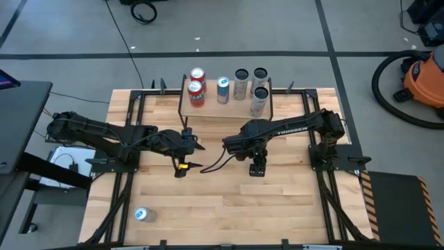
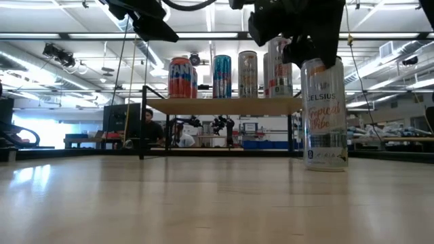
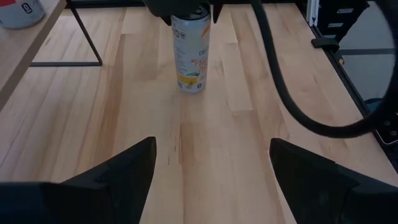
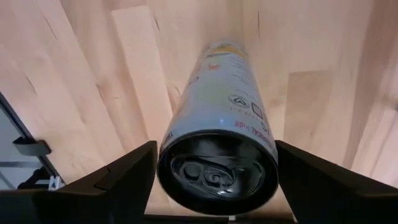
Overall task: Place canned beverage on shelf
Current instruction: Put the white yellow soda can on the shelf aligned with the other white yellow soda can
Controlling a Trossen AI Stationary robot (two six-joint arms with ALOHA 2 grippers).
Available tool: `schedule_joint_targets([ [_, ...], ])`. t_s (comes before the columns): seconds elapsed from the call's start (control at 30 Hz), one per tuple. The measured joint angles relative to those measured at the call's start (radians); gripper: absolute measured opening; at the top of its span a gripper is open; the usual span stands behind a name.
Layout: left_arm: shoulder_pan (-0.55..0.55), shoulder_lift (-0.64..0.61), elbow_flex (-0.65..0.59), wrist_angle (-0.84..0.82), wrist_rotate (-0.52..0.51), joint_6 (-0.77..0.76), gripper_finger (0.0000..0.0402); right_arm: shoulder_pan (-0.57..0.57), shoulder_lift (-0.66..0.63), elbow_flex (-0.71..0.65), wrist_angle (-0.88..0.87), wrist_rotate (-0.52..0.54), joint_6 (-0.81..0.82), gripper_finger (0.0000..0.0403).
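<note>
A tall white can [image 2: 325,115] with orange lettering stands upright on its base on the wooden table, right of centre. My right gripper [image 4: 214,149] points down over the can [image 4: 217,162], one finger on each side of its upper end, jaws open. The shelf [image 1: 222,110], a light board on thin black legs [image 2: 142,122], stands at the far middle and bears several upright cans [image 1: 197,89]. My left gripper [image 1: 194,156] hangs open and empty above the table's middle, facing the white can [image 3: 190,56]. My right gripper's fingers [image 4: 124,180] stand close beside the can's top rim [image 4: 163,168], coming from above. Whether they touch it, I cannot tell. The can stands upright with its base [image 2: 325,166] on the table.
A small blue-and-white can [image 1: 142,215] stands on the table near the front left. Black frame rails [image 1: 132,125] run along both sides of the table. A thick black cable [image 3: 298,106] loops from the right arm. Bare wood lies between the white can and the shelf.
</note>
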Motion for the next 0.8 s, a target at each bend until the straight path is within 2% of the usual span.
schedule_joint_targets([
  [0.47, 0.0, 0.0, 0.0, 0.001, 0.0, 0.0, 0.0316, -0.032, 0.0, 0.005, -0.036, -0.088, 0.034, 0.0343],
  [0.8, 0.0, 0.0, 0.0, 0.015, 0.0, 0.002, 0.0316, -0.041, 0.0, 0.141, -0.02, -0.037, 0.036, 0.0343],
])
